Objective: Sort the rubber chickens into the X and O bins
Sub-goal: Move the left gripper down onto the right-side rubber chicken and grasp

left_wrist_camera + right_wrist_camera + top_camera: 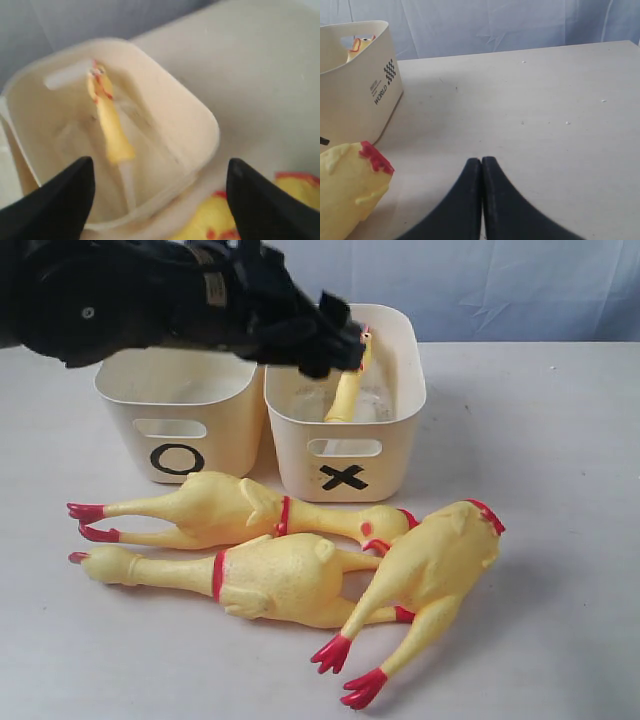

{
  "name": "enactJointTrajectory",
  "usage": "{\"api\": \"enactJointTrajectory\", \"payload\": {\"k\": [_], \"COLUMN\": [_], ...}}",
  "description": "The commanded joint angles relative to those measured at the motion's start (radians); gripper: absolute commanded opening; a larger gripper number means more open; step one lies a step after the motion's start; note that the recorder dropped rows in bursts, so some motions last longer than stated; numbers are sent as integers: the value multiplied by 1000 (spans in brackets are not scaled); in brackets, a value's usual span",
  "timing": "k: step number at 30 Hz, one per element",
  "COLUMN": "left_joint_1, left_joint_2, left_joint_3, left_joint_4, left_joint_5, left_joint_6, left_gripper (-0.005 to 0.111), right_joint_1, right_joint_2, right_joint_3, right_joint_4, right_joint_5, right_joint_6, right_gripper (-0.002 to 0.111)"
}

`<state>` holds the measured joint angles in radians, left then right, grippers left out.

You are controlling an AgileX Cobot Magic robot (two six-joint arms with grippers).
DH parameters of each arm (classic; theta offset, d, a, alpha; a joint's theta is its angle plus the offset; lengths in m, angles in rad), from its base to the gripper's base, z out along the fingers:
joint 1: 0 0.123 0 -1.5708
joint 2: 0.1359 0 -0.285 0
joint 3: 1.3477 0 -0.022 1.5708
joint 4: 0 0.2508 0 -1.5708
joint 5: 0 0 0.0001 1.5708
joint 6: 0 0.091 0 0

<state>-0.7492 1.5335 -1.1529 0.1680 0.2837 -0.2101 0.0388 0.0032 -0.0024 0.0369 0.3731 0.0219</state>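
Note:
The small thin rubber chicken (346, 392) leans inside the X bin (345, 455), head up against the far wall. My left gripper (338, 342) hovers open above that bin, holding nothing; in the left wrist view the left gripper (160, 161) has its jaws wide apart over the small chicken (109, 125). The O bin (180, 410) stands to the left of the X bin, and I see nothing inside it. Three large chickens (235, 510) (265, 578) (435, 565) lie on the table in front of the bins. My right gripper (481, 161) is shut and empty, low over the table.
The two bins touch side by side at the back of the table (560, 540). In the right wrist view the X bin (355, 90) and a large chicken's head (350, 192) lie beside the gripper. A blue-grey backdrop hangs behind the table.

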Motion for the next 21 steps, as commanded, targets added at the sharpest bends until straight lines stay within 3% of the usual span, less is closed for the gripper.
{"api": "enactJointTrajectory", "payload": {"k": [1, 3, 7, 13, 21], "left_joint_1": [-135, -188, -246, -256, -250], "left_joint_2": [18, 48, 120, 216, 318], "left_joint_3": [-1, -1, -1, -1, -1], "left_joint_4": [-235, -325, -370, -384, -340], "left_joint_5": [161, 130, 42, 65, -40], "left_joint_6": [240, 322, 319, 305, 285], "left_gripper": [75, 80, 87, 95, 102], "right_joint_1": [3, 3, 3, 3, 3], "right_joint_2": [-3, -3, -3, -3, -3], "right_joint_3": [2, 2, 2, 2, 2], "right_joint_4": [-1, 1, 1, 1, 1], "right_joint_5": [-8, -8, -8, -8, -10], "right_joint_6": [-2, -2, -2, -2, -2], "right_gripper": [0, 0, 0, 0, 0]}}
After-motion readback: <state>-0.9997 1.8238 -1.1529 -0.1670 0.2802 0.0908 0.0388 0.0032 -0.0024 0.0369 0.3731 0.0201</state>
